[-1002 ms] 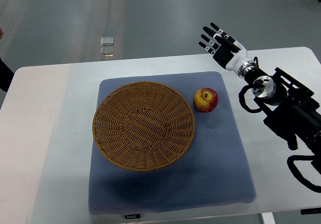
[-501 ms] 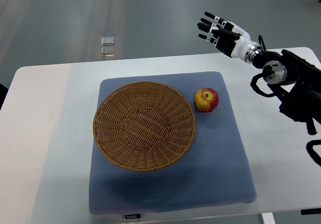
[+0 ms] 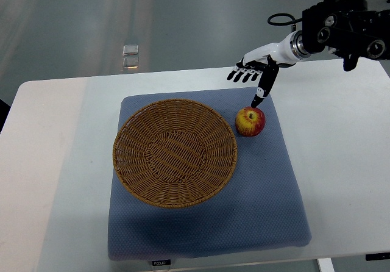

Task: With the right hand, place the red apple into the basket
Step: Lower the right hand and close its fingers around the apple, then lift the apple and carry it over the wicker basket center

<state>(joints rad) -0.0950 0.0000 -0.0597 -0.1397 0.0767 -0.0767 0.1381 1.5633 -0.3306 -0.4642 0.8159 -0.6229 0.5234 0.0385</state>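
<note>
A red and yellow apple (image 3: 250, 121) lies on the blue mat (image 3: 244, 205), just right of the round wicker basket (image 3: 175, 152), which holds nothing. My right hand (image 3: 251, 80) comes in from the upper right and hovers over the far side of the apple, palm down. Its fingers (image 3: 242, 75) are spread and hold nothing. The thumb tip points down close to the apple's top; I cannot tell whether it touches.
The mat lies on a white table (image 3: 55, 162). The right arm's black housing (image 3: 344, 31) shows at the top right corner. A small clear object (image 3: 130, 55) lies on the grey floor beyond the table.
My right hand has turned from fingers-up beyond the table's far edge to palm down and dropped toward the apple. The arm has swung up to the top right. The apple and basket have not moved.
</note>
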